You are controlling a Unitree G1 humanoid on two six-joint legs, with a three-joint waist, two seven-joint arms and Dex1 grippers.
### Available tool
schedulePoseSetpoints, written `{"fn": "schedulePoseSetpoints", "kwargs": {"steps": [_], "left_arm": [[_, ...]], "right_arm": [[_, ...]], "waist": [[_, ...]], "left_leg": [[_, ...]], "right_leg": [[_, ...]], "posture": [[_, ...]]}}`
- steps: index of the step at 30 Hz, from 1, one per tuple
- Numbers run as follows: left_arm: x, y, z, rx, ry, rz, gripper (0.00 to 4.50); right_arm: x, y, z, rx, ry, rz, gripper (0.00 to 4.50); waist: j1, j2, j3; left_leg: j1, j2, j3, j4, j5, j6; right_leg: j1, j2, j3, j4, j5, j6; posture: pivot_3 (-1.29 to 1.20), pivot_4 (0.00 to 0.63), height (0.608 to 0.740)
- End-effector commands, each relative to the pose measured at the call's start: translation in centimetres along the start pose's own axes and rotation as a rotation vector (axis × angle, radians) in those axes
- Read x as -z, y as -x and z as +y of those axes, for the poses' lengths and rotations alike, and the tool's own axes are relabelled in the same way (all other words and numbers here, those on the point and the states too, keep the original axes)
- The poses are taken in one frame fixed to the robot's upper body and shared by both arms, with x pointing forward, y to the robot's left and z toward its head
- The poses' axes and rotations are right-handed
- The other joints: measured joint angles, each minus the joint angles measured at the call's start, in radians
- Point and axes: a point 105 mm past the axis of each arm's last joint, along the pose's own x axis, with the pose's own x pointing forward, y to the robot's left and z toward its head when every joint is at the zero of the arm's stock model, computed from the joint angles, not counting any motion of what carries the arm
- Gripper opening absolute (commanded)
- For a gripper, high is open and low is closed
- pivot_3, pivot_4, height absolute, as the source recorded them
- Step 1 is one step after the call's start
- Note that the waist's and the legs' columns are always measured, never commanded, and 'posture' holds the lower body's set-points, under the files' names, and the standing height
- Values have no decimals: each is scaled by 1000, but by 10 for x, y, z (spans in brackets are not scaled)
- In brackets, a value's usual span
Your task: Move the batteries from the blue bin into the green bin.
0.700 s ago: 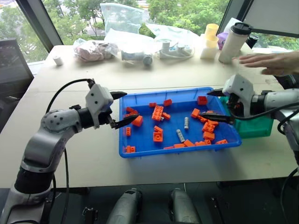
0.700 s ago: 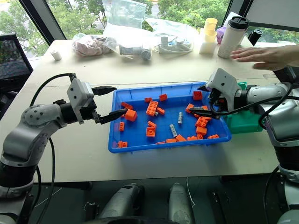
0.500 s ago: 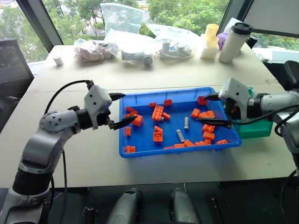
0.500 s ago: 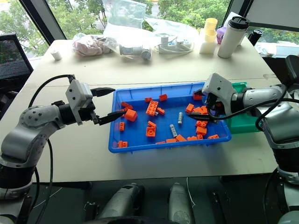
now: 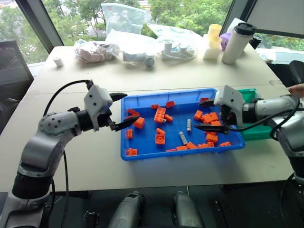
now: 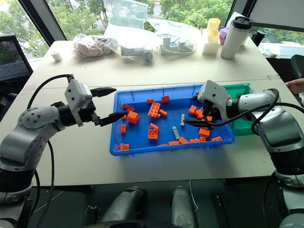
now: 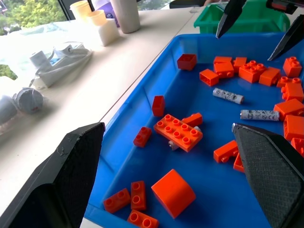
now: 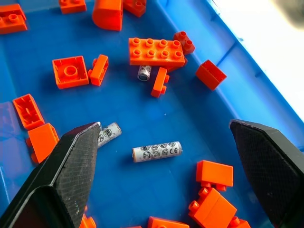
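The blue bin [image 5: 156, 153] lies mid-table, strewn with orange bricks [image 5: 160, 114]. Two batteries [image 5: 189, 125] [image 5: 183, 138] lie bare on its floor right of centre. A third battery [image 8: 144, 72] pokes out from under a long brick. The green bin [image 5: 259, 133] stands against the blue bin's right end. My right gripper [image 5: 197, 114] hangs open over the right part of the blue bin, just right of the batteries; one battery [image 8: 157, 151] lies between its fingers in the right wrist view. My left gripper [image 5: 133, 108] is open and empty over the blue bin's left rim.
Along the table's far edge lie plastic bags [image 5: 124, 19], a white tumbler with a black lid [image 5: 237, 42] and yellow cups [image 5: 213, 42]. A small white roll [image 5: 59, 61] sits far left. A person's hand [image 5: 297, 89] shows at the right edge.
My right gripper has moved a little left over the blue bin, near the batteries. The person's hand has drawn back to the right edge. The left gripper has barely moved.
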Motion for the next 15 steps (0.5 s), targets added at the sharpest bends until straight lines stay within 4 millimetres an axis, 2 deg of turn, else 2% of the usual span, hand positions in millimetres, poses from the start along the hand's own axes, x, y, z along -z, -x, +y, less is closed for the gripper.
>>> {"fn": "schedulePoseSetpoints", "kwargs": {"steps": [1, 5, 10, 15], "left_arm": [[-11, 3, 2, -8, -42, -22, 4500], [-12, 2, 0, -4, -41, -26, 4500], [-10, -1, -3, 4, -37, -28, 4500], [-8, -4, -8, 15, -26, -32, 4500]], "right_arm": [[-10, 0, -2, 3, 48, -24, 4450], [-8, -9, 6, -45, 50, -6, 4450], [-6, -25, 24, -132, -36, 25, 4450], [0, -28, 33, -194, -97, 96, 4450]], "waist": [[0, 0, 0], [0, 0, 0], [0, 0, 0], [0, 0, 0]], "left_leg": [[0, 0, 0, 0, 0, 0], [0, 0, 0, 0, 0, -1], [0, 0, 0, 0, 0, 0], [0, 0, 0, 0, 0, 0]], "right_leg": [[0, 0, 0, 0, 0, 0], [0, 0, 0, 0, 0, 0], [0, 0, 0, 0, 0, 0], [0, 0, 0, 0, 0, 0]], "posture": [[0, 150, 740], [0, 150, 740], [0, 150, 740], [0, 150, 740]]}}
